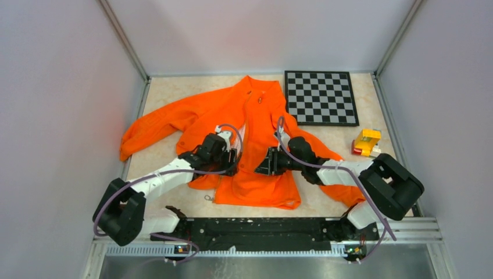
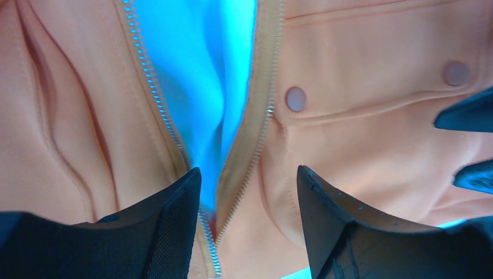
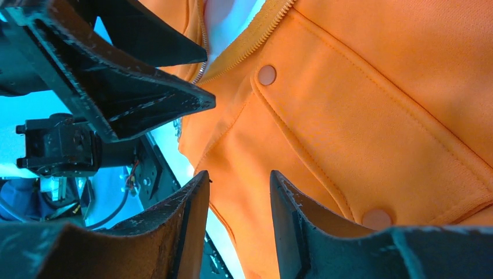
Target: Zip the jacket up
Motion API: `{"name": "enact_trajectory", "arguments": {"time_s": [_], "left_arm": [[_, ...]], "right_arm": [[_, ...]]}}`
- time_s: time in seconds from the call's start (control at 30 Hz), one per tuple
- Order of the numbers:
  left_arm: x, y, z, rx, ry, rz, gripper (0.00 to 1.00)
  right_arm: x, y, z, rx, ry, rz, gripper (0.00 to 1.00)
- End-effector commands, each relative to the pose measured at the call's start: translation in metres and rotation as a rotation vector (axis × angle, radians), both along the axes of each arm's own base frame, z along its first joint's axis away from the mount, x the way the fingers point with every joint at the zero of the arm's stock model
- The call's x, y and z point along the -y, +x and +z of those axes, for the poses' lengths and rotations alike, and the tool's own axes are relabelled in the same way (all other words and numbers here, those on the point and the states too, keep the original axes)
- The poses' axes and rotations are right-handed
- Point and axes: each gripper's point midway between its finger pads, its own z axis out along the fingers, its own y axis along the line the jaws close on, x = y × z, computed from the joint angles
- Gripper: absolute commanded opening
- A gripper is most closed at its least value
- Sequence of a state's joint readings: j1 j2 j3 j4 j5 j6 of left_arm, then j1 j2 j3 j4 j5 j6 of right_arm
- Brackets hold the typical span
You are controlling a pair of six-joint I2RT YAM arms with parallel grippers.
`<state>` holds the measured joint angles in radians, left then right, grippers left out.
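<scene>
The orange jacket [image 1: 203,113] lies spread on the table, collar at the far side, front partly open with pale lining showing. My left gripper [image 1: 235,158] [image 2: 249,170] is open, its fingers straddling the zipper [image 2: 264,125] just above where the two tooth rows meet; I cannot make out the slider. My right gripper [image 1: 260,164] [image 3: 239,172] is open beside it, over the lower front edge of the jacket [image 3: 378,104] near a flap pocket with a snap button [image 3: 267,75]. The two grippers nearly touch: the left one's fingers [image 3: 145,87] fill the upper left of the right wrist view.
A black-and-white chessboard [image 1: 321,97] lies at the far right. A yellow toy block [image 1: 366,142] sits by the right wall. A small metal ring [image 1: 207,199] lies on the table near the jacket hem. Grey walls enclose the table, and a black rail [image 1: 261,226] runs along the near edge.
</scene>
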<state>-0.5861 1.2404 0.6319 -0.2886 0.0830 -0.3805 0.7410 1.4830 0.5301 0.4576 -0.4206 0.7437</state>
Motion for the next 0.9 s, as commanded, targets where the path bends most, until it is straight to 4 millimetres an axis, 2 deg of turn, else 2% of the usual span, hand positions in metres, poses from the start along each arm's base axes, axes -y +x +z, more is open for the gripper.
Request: {"name": "enact_trajectory", "arguments": {"time_s": [0.0,0.1,0.23,0.27,0.37,0.67,0.77,0.87], "left_arm": [[-0.008,0.018,0.001,0.07,0.106,0.013,0.61],[-0.004,0.015,-0.006,0.053,0.122,-0.002,0.57],[-0.001,0.013,-0.012,0.04,0.143,-0.02,0.61],[-0.002,0.013,-0.013,0.04,0.149,-0.018,0.59],[0.001,0.014,-0.009,0.037,0.138,-0.017,0.41],[0.053,0.005,0.062,0.066,-0.177,-0.124,0.02],[0.064,0.007,0.085,0.093,-0.253,-0.144,0.0],[0.07,0.014,0.099,0.12,-0.294,-0.131,0.0]], "right_arm": [[-0.002,0.003,0.013,0.043,0.04,0.006,0.42],[-0.004,0.002,0.01,0.028,0.046,0.013,0.41],[-0.008,0.001,0.008,0.01,0.054,0.029,0.39],[-0.009,0.001,0.009,0.01,0.057,0.035,0.39],[-0.009,0.001,0.012,0.021,0.062,0.044,0.39],[-0.014,-0.015,0.026,0.074,0.133,0.109,0.4],[-0.024,-0.026,0.026,0.079,0.149,0.137,0.42],[-0.037,-0.034,0.03,0.077,0.185,0.159,0.43]]}}
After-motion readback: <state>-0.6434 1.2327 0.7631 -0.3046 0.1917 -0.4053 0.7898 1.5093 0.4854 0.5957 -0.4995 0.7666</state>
